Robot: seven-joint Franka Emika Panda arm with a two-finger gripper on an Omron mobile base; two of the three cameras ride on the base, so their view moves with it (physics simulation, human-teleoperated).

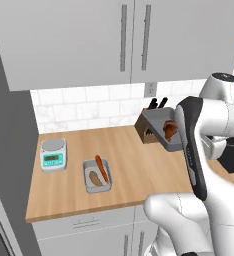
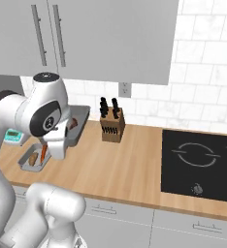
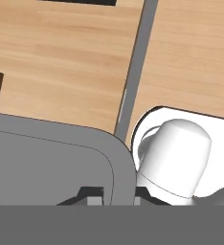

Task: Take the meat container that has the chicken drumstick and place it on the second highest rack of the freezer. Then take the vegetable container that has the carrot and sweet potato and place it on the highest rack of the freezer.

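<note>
The grey meat container (image 1: 156, 122) hangs tilted above the wooden counter with the brown chicken drumstick (image 1: 169, 129) inside; it also shows in the right base view (image 2: 81, 118). In the hand view my gripper (image 3: 116, 195) is shut on the container's rim (image 3: 119, 162), with the counter far below. The vegetable container (image 1: 97, 176) sits on the counter near its front edge, holding the carrot (image 1: 102, 167) and sweet potato (image 1: 94, 177); in the right base view it (image 2: 30, 160) lies partly behind my arm. The freezer racks are out of view.
A kitchen scale (image 1: 53, 154) stands on the counter's left. A knife block (image 2: 111, 125) stands against the tiled wall. A black cooktop (image 2: 200, 162) fills the counter's right end. Grey wall cabinets (image 1: 89, 40) hang overhead. A tall grey panel (image 1: 6, 150) borders the counter's left.
</note>
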